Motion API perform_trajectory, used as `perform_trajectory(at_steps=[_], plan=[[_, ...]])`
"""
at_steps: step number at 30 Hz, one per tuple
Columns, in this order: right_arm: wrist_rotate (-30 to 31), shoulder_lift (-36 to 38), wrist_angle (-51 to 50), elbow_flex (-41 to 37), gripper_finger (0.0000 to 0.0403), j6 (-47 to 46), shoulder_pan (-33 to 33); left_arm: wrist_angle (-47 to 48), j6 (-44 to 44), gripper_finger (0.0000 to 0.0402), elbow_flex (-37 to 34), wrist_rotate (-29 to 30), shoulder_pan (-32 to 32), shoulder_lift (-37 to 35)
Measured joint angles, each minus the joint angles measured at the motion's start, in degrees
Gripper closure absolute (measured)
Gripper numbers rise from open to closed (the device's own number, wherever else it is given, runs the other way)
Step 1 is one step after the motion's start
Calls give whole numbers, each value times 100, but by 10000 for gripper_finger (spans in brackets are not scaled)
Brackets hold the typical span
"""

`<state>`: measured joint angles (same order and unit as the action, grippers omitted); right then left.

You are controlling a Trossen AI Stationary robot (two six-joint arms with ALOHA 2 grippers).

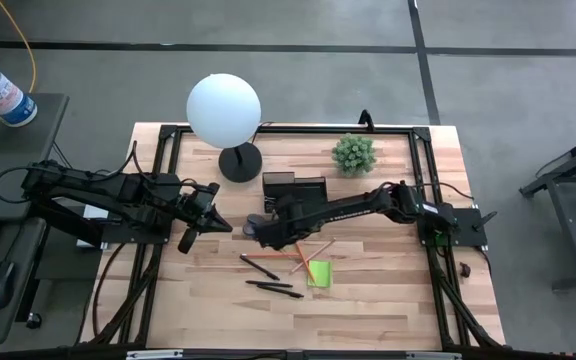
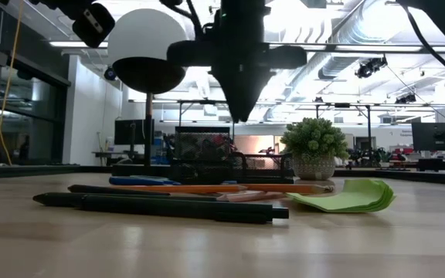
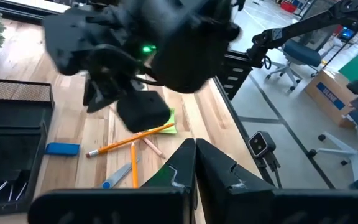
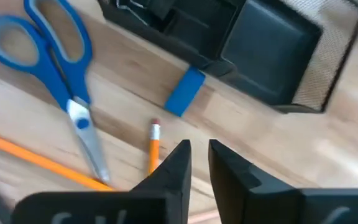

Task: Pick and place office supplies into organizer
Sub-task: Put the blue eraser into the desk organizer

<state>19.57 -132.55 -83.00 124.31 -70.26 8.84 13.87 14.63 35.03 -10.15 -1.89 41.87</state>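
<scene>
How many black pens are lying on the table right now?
3. The first pen lies slanted left of the orange pencils; the second pen and third pen lie just nearer the front edge, left of the sticky-note pad. The right arm may hide others.

Even overhead light on the pale desk (image 1: pixel 368 300), soft shadows, ceiling glare washing out the low view, and both wrist views smeared with blur.

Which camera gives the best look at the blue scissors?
The right wrist view: the scissors lie fully exposed on the wood, handles and blades clear. The high view hides part of them under the right arm; the other two views show no clear scissors.
</scene>
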Motion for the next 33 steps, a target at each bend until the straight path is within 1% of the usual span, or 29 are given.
perform_trajectory(at_steps=[4, 8, 10, 13, 14, 17, 19, 21, 23, 26, 29, 33], plan=[[-95, 0, 301, 0, 323, -191, -114, 0, -5, 401, 0, -161, 0, 2], [-345, 1, 452, 0, 282, -519, -189, 0, 6, 401, 0, -349, 1, 1], [-300, 4, 527, -26, 259, -732, -192, 0, 16, 401, 0, -418, 0, 1], [-126, 13, 528, -246, 225, -1118, -171, 0, 46, 401, 0, -505, 0, 0], [-152, 11, 565, -363, 216, -1245, -166, -1, 58, 401, 0, -527, 0, 0], [-388, 11, 1226, -840, 192, -1447, -164, 0, 59, 401, 0, -568, 0, 2], [-419, -2, 1747, -1078, 181, -1597, -164, -4, 59, 401, 0, -577, 0, 2], [-242, 5, 2072, -1244, 177, -1897, -160, -4, 61, 401, 0, -577, 2, 0], [-66, 7, 2136, -1303, 176, -2097, -161, -4, 83, 401, 0, -578, 1, 2], [100, 7, 2013, -1309, 182, -2122, -171, -2, 125, 401, 0, -587, 1, 1], [122, 7, 1840, -1311, 192, -2124, -183, -7, 168, 401, 0, -594, 0, 2], [214, -39, 1860, -1305, 202, -2124, -203, -6, 170, 401, 0, -594, 1, 0]])
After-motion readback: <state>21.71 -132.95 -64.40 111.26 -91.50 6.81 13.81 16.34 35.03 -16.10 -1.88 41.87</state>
